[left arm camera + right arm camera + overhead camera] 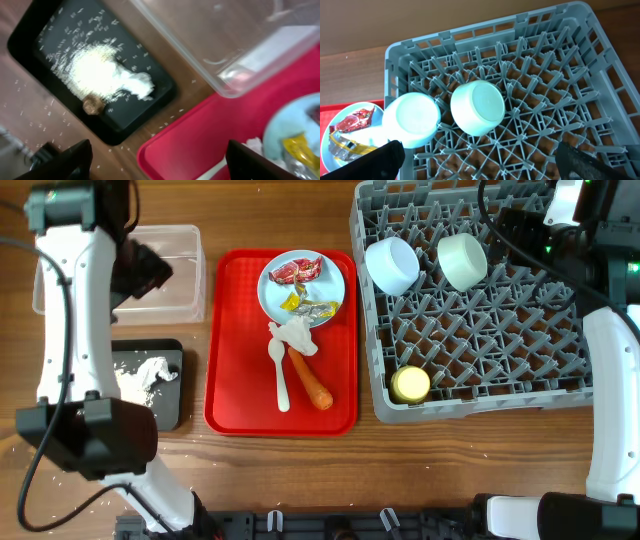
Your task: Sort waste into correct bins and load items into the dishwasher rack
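Note:
My left gripper (160, 165) hangs open and empty over the edge of the clear tub. Rice (92, 67), white tissue (137, 85) and a brown lump (92, 105) lie in the black tray. The clear tub (175, 240) looks empty. On the red tray, the blue plate (335, 300) holds a red wrapper (297, 271) and a yellow wrapper (305, 306); below lie tissue (295, 335), the spoon (280, 375) and the carrot (310, 380). My right gripper (485, 165) is open above the rack (545, 75), near two bowls (412, 120) (477, 107). The yellow cup (410, 384) sits at the rack's front.
Loose rice grains (35, 117) are scattered on the wooden table around the black tray. The left arm's body (80, 440) covers the table's front left corner. The right arm (610, 400) runs along the rack's right side.

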Robot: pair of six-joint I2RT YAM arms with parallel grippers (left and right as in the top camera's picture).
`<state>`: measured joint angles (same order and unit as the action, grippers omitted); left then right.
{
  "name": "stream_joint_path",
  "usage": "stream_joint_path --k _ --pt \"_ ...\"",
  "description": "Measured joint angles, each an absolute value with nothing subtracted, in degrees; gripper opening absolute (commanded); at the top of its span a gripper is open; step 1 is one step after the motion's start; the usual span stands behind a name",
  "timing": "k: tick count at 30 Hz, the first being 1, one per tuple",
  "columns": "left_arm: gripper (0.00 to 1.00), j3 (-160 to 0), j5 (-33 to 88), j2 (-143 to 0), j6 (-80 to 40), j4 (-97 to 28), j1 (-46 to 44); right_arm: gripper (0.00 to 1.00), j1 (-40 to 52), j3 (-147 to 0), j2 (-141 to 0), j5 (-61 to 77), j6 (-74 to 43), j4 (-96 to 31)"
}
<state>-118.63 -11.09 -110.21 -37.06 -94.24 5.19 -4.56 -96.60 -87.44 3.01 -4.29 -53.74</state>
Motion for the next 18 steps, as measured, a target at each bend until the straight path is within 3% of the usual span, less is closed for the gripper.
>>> stream_joint_path --k 6,9,13,18 --pt "0.90 -78.1 -6.6 -100.5 -40.2 -70.6 12.7 1.00 -4.6 -96.6 -89.0 3.0 -4.3 -53.8" --pt "0.93 -68.1 -5.0 -98.2 -38.0 -55.1 14.2 1.00 -4.6 -96.6 -89.0 3.1 -4.3 -53.7" --pt "0.92 -62.5 -4.6 -98.4 -36.0 -46.1 14.7 1.00 -4.6 -96.6 -89.0 3.5 -4.3 -53.8" --pt "0.70 -61.1 -4.8 -100.4 -35.2 -42.4 14.7 1.00 -4.6 -96.6 -89.0 3.7 -4.3 -54.1"
